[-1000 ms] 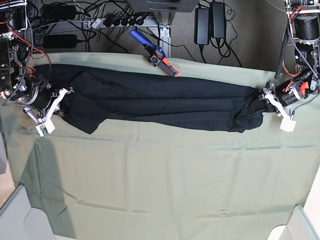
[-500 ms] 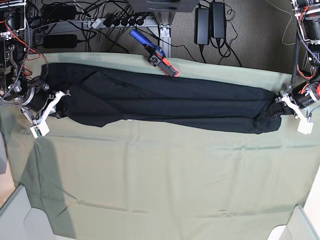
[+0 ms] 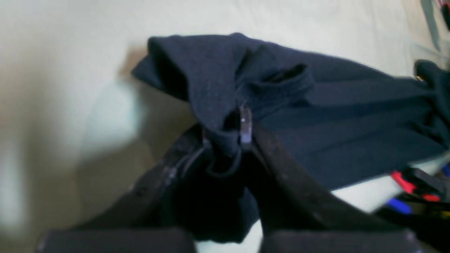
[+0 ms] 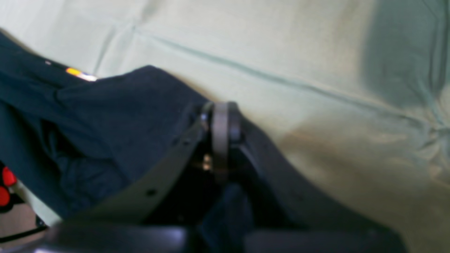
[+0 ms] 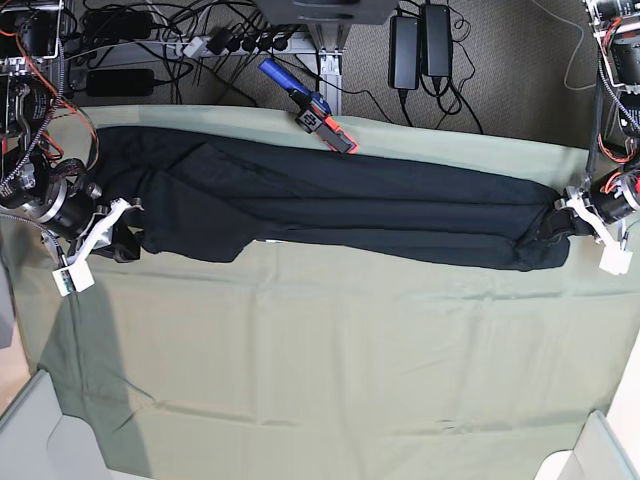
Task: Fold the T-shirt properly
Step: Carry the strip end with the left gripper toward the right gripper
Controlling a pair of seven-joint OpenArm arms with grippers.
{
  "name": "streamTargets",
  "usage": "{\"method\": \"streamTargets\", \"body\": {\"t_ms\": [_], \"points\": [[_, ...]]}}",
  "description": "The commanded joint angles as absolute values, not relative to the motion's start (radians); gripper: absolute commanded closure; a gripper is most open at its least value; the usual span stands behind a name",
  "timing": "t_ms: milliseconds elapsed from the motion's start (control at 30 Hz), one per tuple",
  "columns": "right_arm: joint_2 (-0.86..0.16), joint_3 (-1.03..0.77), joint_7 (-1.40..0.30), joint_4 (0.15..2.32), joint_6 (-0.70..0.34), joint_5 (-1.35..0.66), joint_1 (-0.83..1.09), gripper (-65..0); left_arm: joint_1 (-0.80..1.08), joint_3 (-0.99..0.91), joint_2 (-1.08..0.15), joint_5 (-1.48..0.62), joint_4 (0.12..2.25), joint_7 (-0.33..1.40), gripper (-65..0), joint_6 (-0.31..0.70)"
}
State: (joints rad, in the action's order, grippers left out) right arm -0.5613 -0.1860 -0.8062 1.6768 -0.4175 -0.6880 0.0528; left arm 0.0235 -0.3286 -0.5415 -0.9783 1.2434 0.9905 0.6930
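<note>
The black T-shirt (image 5: 350,205) lies stretched into a long, narrow band across the back of the pale green cloth (image 5: 330,350). At the base view's right end, my left gripper (image 5: 572,218) is shut on a bunched end of the shirt. In the left wrist view the T-shirt (image 3: 351,123) fabric is pinched between the left gripper (image 3: 226,138) tips. On the opposite side, my right gripper (image 5: 120,228) is shut on the other end. The right wrist view shows the right gripper (image 4: 221,123) closed with the T-shirt (image 4: 123,119) running off to its left.
A blue and red tool (image 5: 310,108) lies at the cloth's back edge, just behind the shirt. Cables, a power strip (image 5: 230,42) and black adapters (image 5: 420,45) sit beyond the table. White bin corners (image 5: 35,430) show at the bottom left and right.
My left gripper has moved outward and my right gripper up and toward the front, each keeping its end. The T-shirt has been pulled longer and straighter across the cloth.
</note>
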Motion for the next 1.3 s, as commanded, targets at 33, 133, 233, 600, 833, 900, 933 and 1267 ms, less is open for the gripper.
{"method": "streamTargets", "body": {"t_ms": [33,133,233,600,833,900,933,1267], "points": [[-0.579,-0.21,-0.789,1.694,-0.415,-0.696,0.039,0.0,-0.039,-0.339,-0.571,-0.949,1.259,0.93,0.0,0.698],[-0.579,-0.227,-0.789,1.694,-0.416,-0.696,0.039,0.0,-0.105,-0.318,-0.571,-0.886,1.259,0.904,0.0,0.698],[-0.579,-0.242,-0.79,1.694,-0.416,-0.695,0.039,0.0,-0.16,-0.253,-0.578,-0.794,1.259,0.867,0.0,0.698],[-0.579,-0.249,-0.789,1.694,-0.416,-0.672,0.042,0.0,-0.195,-0.091,-0.631,-0.81,1.439,0.934,0.0,0.698],[-0.579,-0.249,-0.782,1.694,-0.416,-0.672,0.042,0.0,-0.087,0.014,-0.57,-0.779,1.742,0.971,0.0,0.698],[-0.579,-0.249,-0.783,1.694,-0.416,-0.666,0.042,0.0,-0.07,0.063,-0.532,-0.76,1.795,0.971,0.0,0.698],[-0.579,-0.249,-0.783,1.694,-0.416,-0.658,0.042,0.0,-0.065,0.088,-0.509,-0.738,1.812,0.969,0.0,0.698],[-0.579,-0.249,-0.782,1.694,-0.416,-0.651,0.042,0.0,-0.064,0.322,-0.324,-0.379,1.803,0.908,0.0,0.675]]}}
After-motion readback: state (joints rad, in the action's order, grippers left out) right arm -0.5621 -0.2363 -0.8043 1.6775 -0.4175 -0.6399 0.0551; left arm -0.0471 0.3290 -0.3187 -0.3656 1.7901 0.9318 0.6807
